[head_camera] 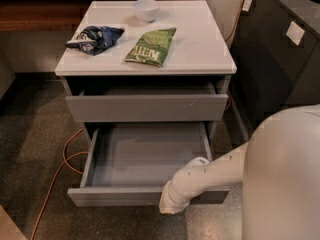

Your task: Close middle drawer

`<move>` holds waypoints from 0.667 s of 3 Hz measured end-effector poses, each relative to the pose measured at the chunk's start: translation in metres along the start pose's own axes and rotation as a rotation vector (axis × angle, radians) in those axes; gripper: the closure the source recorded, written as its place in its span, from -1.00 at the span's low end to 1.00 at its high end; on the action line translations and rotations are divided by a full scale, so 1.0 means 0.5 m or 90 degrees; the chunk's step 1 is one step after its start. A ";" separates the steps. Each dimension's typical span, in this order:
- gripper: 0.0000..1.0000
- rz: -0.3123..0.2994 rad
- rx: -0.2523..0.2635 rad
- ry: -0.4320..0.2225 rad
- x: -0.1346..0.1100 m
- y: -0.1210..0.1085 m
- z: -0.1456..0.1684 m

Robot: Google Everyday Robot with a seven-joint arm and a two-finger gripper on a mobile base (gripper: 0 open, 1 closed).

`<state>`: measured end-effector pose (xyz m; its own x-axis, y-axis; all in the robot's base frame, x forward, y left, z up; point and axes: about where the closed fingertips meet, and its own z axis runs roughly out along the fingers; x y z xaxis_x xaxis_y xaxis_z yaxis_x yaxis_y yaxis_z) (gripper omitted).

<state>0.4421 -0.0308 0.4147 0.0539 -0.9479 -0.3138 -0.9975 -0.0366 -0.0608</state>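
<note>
The middle drawer is pulled far out of the grey cabinet. Its wide shallow tray is empty and its flat front panel faces me at the bottom. My white arm reaches in from the lower right. My gripper is at the end of the arm, against the outer face of that front panel, right of its middle. The arm's wrist hides part of the panel's top edge.
The drawer above stands out a little from the cabinet. On the white top lie a dark blue bag, a green bag and a white bowl. An orange cable runs on the floor at left. A dark cabinet stands at right.
</note>
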 end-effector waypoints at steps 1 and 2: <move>1.00 0.028 0.033 -0.011 0.033 -0.063 -0.004; 1.00 0.028 0.039 -0.015 0.034 -0.068 -0.005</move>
<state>0.4767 -0.0464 0.4139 0.0120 -0.9406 -0.3392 -0.9943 0.0247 -0.1036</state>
